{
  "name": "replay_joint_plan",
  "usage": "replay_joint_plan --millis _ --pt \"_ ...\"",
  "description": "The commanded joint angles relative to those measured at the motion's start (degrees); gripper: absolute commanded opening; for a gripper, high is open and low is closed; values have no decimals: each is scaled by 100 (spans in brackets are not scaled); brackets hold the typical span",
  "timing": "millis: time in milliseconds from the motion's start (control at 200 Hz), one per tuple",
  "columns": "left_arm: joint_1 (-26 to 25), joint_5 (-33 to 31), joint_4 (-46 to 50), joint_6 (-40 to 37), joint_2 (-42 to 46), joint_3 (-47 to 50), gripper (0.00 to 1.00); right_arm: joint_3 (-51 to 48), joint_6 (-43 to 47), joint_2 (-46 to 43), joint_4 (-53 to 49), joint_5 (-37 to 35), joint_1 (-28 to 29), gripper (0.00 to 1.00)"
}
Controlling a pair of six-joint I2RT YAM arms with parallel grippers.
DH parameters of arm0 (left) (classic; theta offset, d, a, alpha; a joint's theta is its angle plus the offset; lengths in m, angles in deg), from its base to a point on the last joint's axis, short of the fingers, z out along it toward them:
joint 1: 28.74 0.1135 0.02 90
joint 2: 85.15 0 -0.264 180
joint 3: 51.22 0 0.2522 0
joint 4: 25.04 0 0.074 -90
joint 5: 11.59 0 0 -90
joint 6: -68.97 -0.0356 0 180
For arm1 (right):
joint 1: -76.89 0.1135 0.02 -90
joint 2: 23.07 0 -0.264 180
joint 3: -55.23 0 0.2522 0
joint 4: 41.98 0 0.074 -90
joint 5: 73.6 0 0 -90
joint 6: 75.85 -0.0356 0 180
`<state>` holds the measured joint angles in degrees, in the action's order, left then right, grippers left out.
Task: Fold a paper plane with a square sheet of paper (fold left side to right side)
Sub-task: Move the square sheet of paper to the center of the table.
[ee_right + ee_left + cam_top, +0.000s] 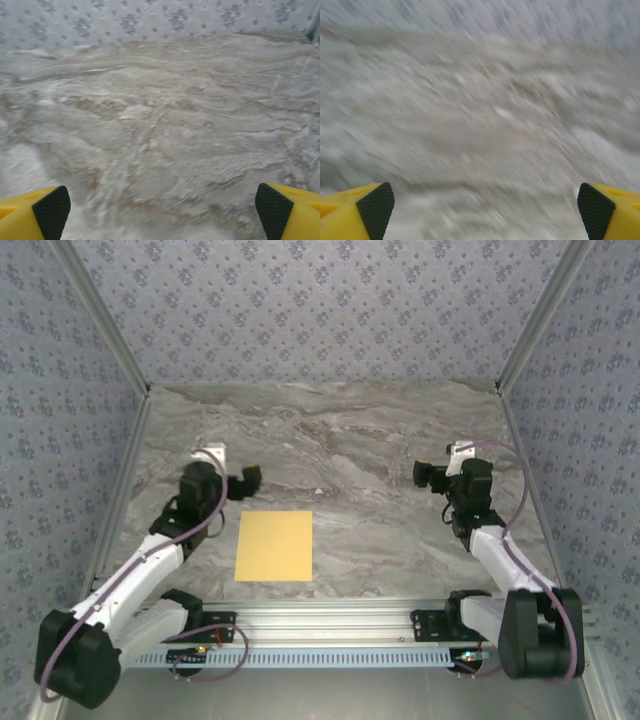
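Rail (pixel 330 625) at near edge. L tool (pixel 246 480) jaws wide apart, empty, just past sheet's far-left corner. Square sheet of paper (pixel 274 545) lies flat on counter (pixel 380 440), btwn arms, nearer L. R tool (pixel 430 476) jaws also apart, empty, well right of sheet.

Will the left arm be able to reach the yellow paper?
Probably yes. The left arm holds its jaws open just beyond the square sheet of paper, with only bare table between.
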<state>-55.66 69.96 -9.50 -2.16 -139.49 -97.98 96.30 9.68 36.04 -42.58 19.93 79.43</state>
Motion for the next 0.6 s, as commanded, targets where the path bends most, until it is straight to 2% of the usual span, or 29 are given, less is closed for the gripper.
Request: replay_joint_plan --millis 0,110,275,460,595 --pt "-643 -448 1460 884 -57 37 97 138 -498 -654 -1407 106 260 100" --pt "-1189 -506 1814 1264 -454 18 95 167 -757 -1112 -1932 104 549 100" --pt "-1906 -712 2142 1654 -1500 -225 94 289 -808 -1296 -2445 -39 917 100" --pt "-2239 -551 2030 1834 -2592 -613 95 388 -788 -1361 -2689 -215 1150 100" --pt "-2301 -324 1825 1897 -3141 -811 95 391 -809 -1461 -2777 -259 1236 100"
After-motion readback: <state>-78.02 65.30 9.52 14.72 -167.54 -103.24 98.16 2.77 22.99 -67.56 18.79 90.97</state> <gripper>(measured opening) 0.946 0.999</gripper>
